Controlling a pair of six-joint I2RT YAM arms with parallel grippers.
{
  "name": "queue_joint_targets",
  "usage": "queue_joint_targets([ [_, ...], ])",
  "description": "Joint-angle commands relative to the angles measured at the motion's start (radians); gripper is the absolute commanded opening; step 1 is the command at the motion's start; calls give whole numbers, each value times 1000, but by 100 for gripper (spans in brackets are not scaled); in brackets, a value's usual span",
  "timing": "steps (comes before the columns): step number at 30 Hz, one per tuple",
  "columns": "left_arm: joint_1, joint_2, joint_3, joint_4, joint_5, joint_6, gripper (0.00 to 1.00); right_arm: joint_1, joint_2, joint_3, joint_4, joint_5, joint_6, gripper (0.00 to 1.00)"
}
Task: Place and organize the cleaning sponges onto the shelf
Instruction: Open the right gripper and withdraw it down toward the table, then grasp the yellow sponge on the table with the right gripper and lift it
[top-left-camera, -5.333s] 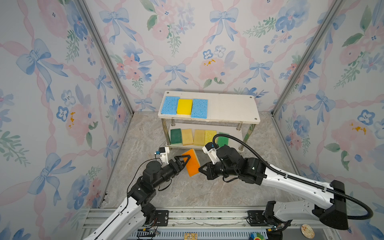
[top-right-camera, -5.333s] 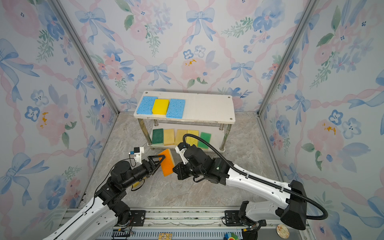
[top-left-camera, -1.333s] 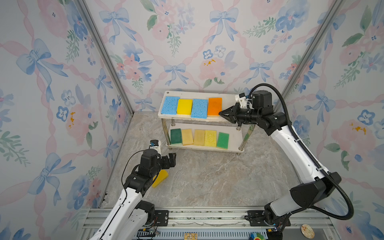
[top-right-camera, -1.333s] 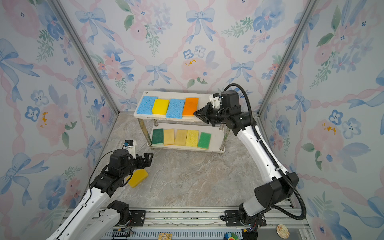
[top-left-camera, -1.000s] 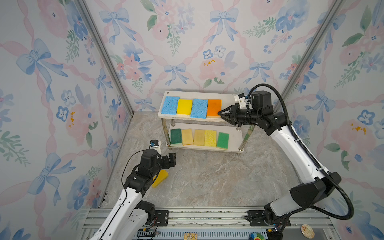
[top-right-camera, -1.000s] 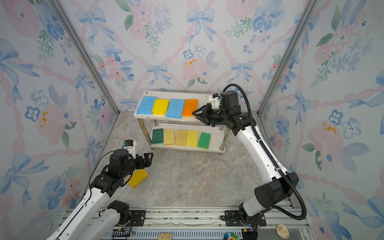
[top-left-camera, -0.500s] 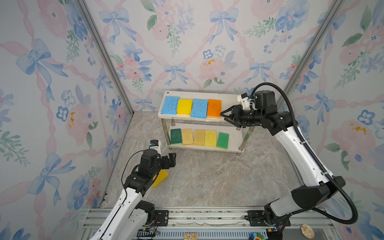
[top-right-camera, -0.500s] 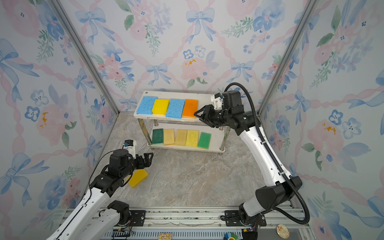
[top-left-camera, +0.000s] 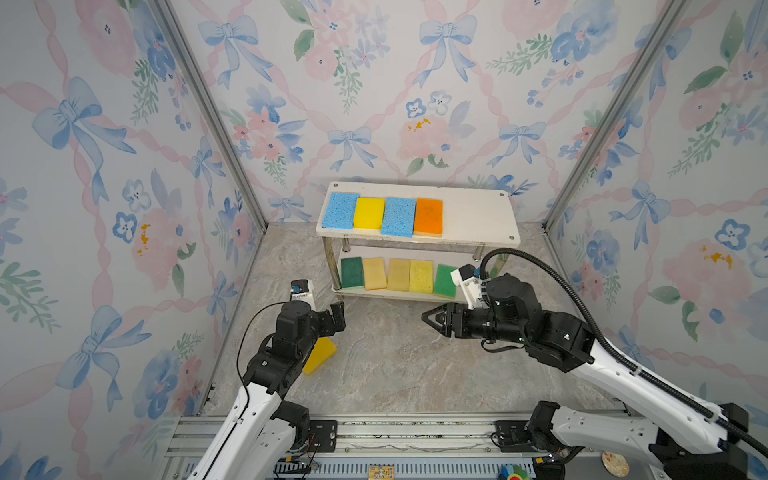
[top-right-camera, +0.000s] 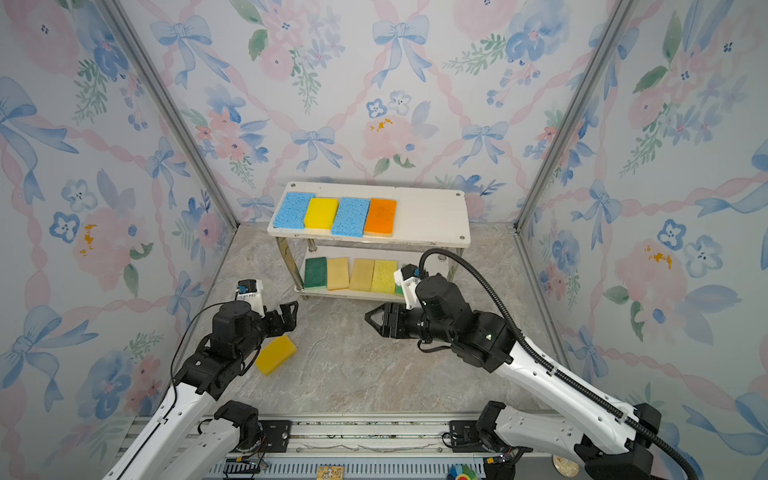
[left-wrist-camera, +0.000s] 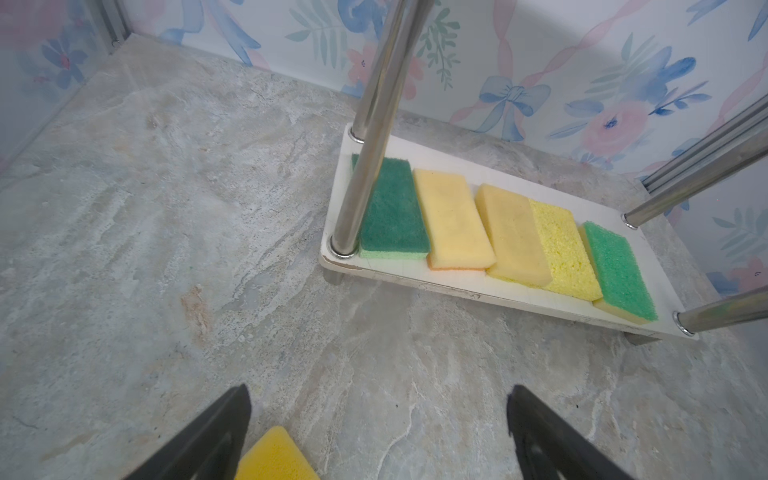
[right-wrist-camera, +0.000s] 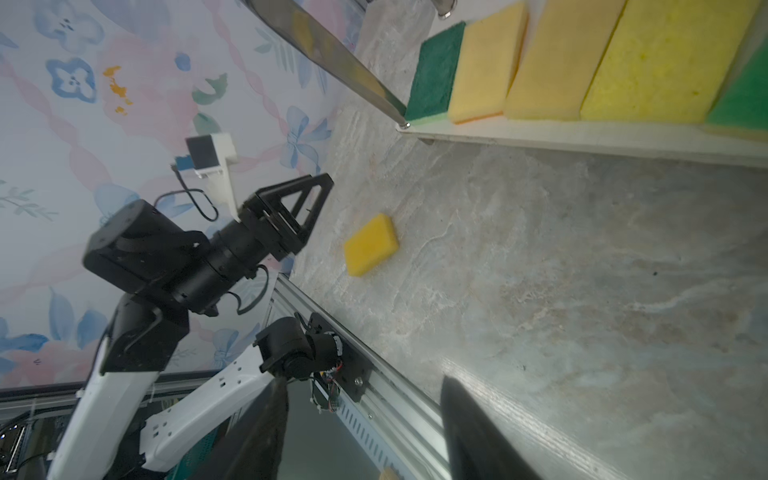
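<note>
Nine sponges lie on the shelf, and one more lies on the floor. The shelf stands at the back edge of the floor, close to the back wall.

Four sponges sit side by side on the top board. From the left end they are a blue sponge, a yellow sponge, a second blue sponge and an orange sponge. The row fills the left part of the board.

Five more sit on the lower board, packed edge to edge. From the left end they are a dark green sponge, a tan sponge, a second tan sponge, a pale yellow sponge and a light green sponge.

The loose yellow sponge lies flat near the left edge of the floor, well apart from the shelf.

The left gripper hangs well above the floor, pointing out past the loose sponge, and does not touch it. Its two fingers are spread wide and hold nothing.

The right gripper is over the middle of the floor, in front of the shelf. It points across at the loose sponge and the left arm. Its fingers stand apart too — nothing is between them.
</note>
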Motion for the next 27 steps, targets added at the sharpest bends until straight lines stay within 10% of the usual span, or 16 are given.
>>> queue_joint_targets([
  [1, 12, -29, 11, -7, -58, 20, 98, 89, 40, -131, 222, 155, 99, 65],
  [15, 26, -127, 24, -55, -225, 8, 98, 227, 908, 62, 990, -28, 376, 68],
  [27, 22, -134, 27, -53, -209, 15, 98, 228, 1180, 330, 782, 43, 556, 66],
])
